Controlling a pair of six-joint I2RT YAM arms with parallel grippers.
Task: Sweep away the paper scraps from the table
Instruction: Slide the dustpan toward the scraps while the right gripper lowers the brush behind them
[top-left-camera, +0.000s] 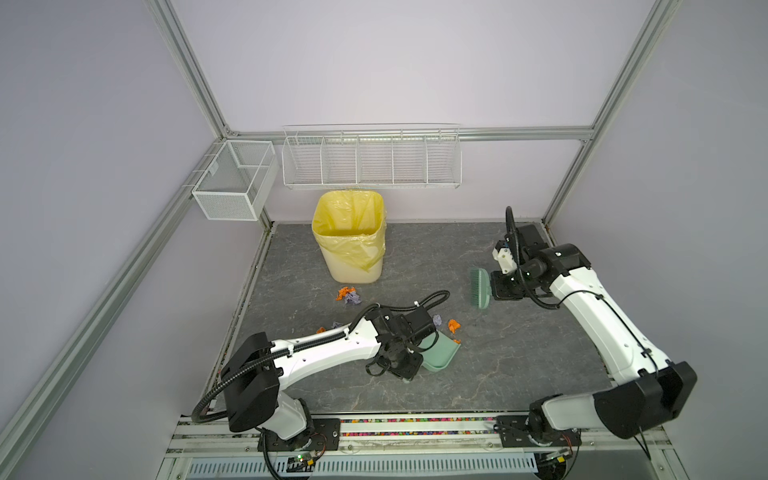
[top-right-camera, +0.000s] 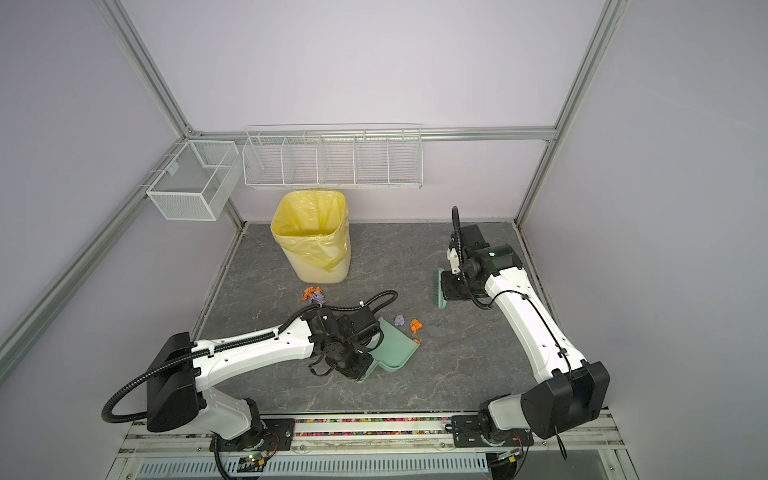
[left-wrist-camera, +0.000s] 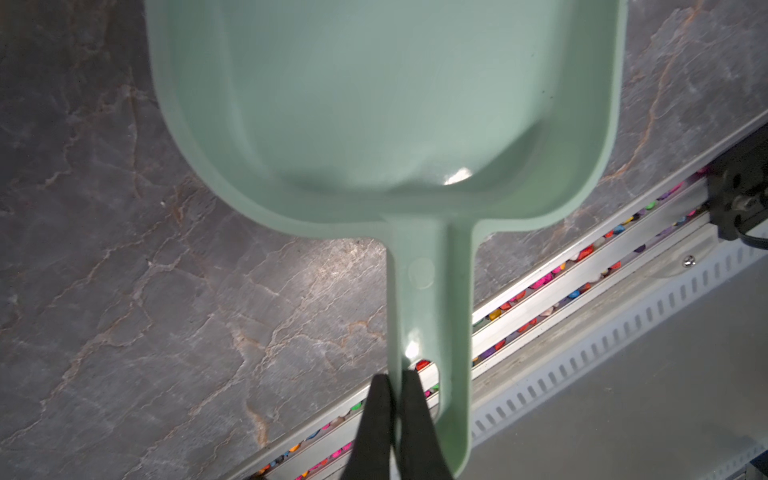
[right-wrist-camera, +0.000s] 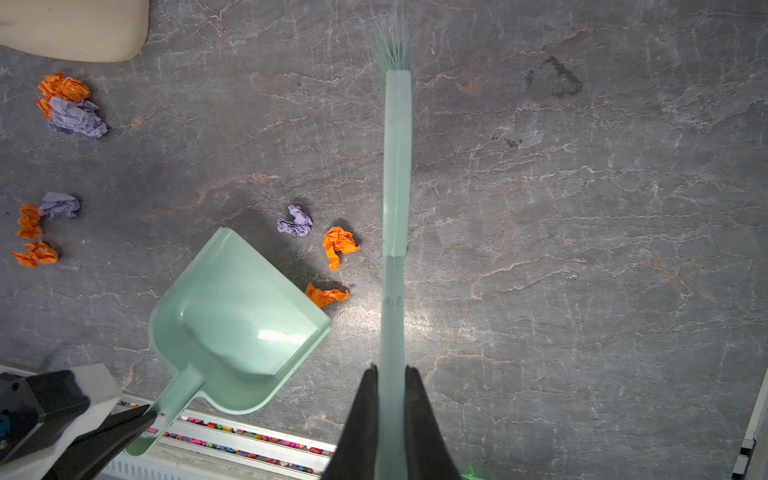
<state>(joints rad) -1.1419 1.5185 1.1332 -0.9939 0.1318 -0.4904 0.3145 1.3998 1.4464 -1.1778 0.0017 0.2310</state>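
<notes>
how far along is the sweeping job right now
Done: both tools are picked up. In hand: the left pincer is shut on the dustpan handle, its mouth facing the nearest paper scraps; the right pincer is shut on the brush, not touching them. Left: nearly everything. The dustpan is empty and every scrap in view lies on the table.

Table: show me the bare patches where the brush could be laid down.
Bare: the wide stretch of table between the dustpan and the right arm, and the strip between the yellow-lined bin and the brush. Crowded: paper scraps before the bin and around the dustpan's mouth.
</notes>
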